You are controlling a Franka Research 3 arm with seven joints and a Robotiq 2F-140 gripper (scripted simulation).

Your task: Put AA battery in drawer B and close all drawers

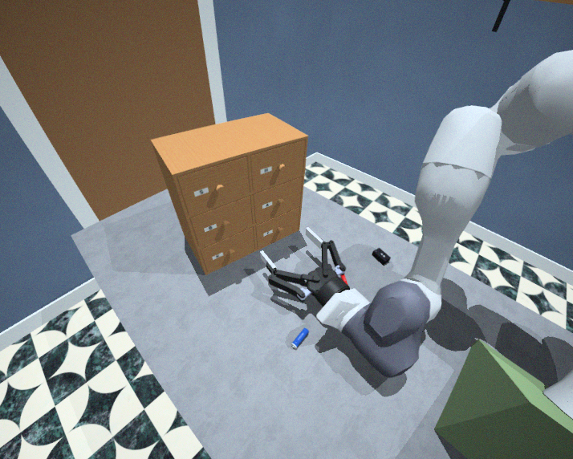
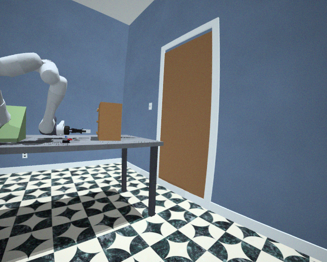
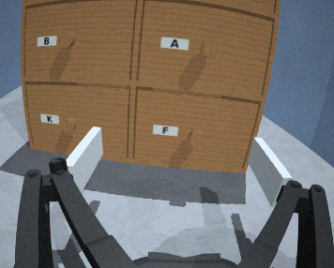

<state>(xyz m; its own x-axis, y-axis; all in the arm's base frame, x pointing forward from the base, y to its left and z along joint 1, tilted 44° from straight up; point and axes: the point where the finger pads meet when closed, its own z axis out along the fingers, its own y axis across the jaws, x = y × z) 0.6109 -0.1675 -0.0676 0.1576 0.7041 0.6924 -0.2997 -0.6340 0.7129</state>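
Observation:
The small wooden chest (image 1: 225, 143) (image 2: 109, 124) (image 3: 257, 2) stands at the back of the grey table (image 1: 191, 372) (image 2: 81, 146), with all drawers pushed in. Drawer B (image 1: 234, 217) (image 3: 99, 54) is the left one of the middle row. The blue AA battery (image 1: 299, 338) lies on the table in front of the chest, left of the arm's wrist. My gripper (image 1: 290, 247) (image 2: 84, 131) (image 3: 177, 146) is open and empty. It lies low and level just above the table, pointing at the chest's bottom row a short way in front of it.
A small black block (image 1: 381, 255) lies right of the gripper. A small red thing (image 1: 343, 276) shows just behind the gripper's body. A large green box (image 1: 497, 406) (image 2: 13, 124) stands at the near right corner. The table's edges drop to a tiled floor.

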